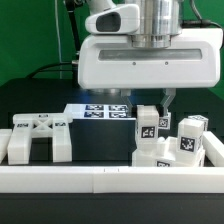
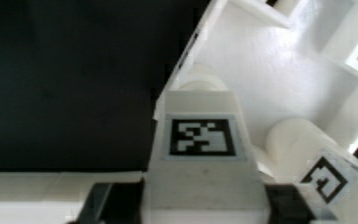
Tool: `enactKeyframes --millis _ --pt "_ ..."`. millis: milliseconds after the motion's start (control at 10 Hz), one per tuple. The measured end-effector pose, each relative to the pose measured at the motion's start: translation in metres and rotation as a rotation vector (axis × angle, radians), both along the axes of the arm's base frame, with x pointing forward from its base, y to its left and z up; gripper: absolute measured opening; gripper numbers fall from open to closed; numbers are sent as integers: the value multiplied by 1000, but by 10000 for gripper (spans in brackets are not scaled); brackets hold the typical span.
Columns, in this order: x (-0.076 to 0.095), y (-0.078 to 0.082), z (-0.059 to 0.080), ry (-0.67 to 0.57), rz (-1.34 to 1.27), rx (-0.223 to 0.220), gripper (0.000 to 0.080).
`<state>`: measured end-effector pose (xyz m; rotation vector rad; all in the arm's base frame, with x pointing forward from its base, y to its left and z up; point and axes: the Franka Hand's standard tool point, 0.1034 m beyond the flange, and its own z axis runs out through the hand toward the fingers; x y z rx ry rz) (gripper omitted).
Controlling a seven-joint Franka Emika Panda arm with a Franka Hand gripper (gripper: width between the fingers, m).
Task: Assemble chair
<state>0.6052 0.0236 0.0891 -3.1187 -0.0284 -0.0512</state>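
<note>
The chair is in loose white tagged parts. An upright white post with a tag on its face stands in the cluster on the exterior view's right. My gripper hangs right over it. In the wrist view the same post runs up between my black pads, which press on both its sides, so the gripper is shut on it. A second tagged part stands close beside the post. A wide blocky part lies on the exterior view's left.
More tagged white blocks crowd the post on the exterior view's right. The marker board lies flat on the black table behind. A low white wall runs along the front. Other white pieces lie beyond the post.
</note>
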Motion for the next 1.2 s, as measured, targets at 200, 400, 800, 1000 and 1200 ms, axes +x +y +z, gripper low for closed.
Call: enactKeyframes --millis 200,400,800,1000,1200 --pt "1 0 0 -4 -77 3 294" --pt "4 0 0 -20 -251 7 294" --pt "7 3 0 -39 -526 23 294" --pt "7 7 0 -50 -697 36 294" --pt "7 10 -1 -44 -872 53 294"
